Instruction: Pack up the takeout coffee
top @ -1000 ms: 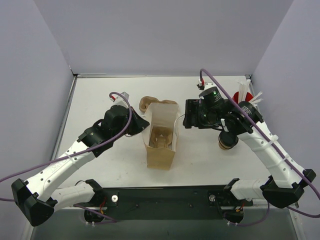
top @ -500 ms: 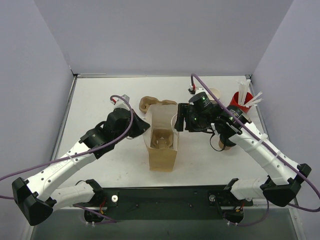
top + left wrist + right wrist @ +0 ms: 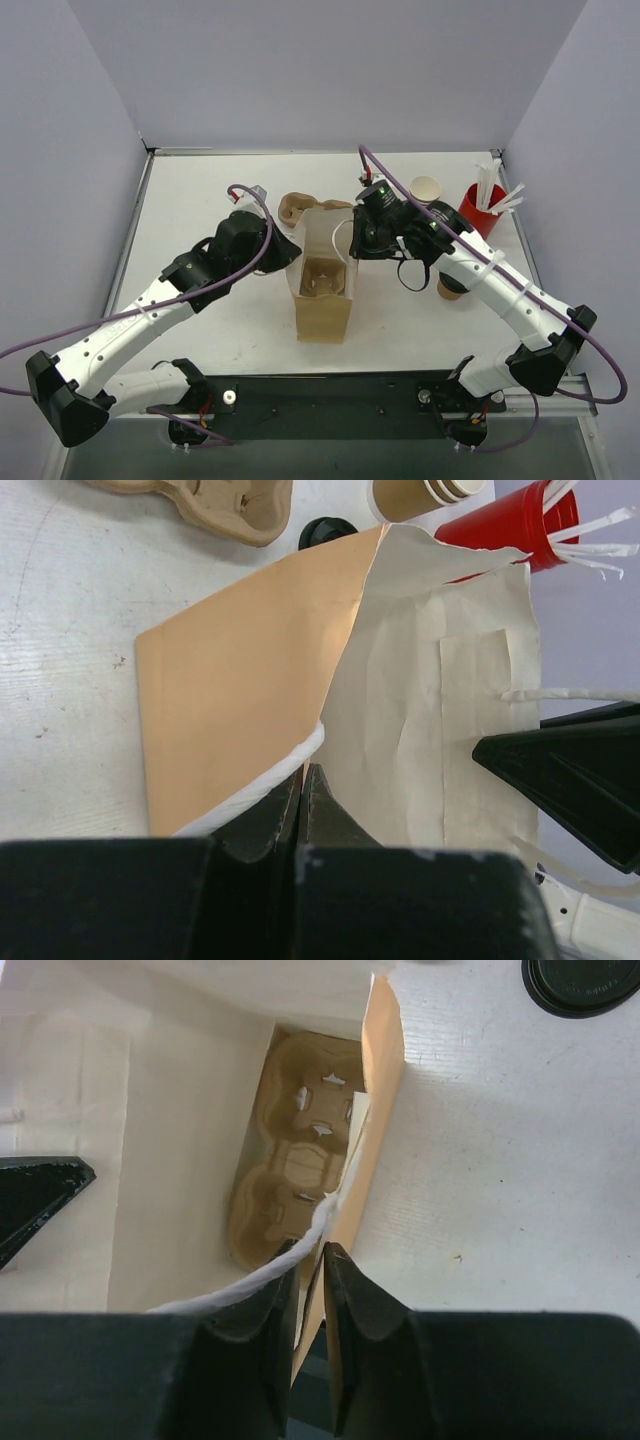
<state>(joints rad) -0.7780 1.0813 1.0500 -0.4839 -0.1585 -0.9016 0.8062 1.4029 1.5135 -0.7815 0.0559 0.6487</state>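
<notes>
Left gripper (image 3: 303, 772): jaws fully closed, pinching the left rim of the open brown kraft-paper bag with white lining (image 3: 322, 315) at its white cord handle. At the bottom of the bag lies a brown moulded-pulp cup carrier (image 3: 290, 1160). A second pulp carrier (image 3: 293, 208) lies just behind the bag.

Right gripper (image 3: 315, 1252): jaws narrow, clamped over the bag's right wall and cord.

Small tan kraft-paper takeout cup (image 3: 449, 291): on the table near the bag's right side, outside it. It appears upright, long axis vertical, but the right forearm covers its top, so the mouth cannot be confirmed.

Behind and right of the bag: stacked tan paper cups (image 3: 426, 190), mouths up; red cup with white straws (image 3: 475, 208); black round lid (image 3: 583, 982).

White table (image 3: 200, 190); pale lilac walls (image 3: 320, 70).
</notes>
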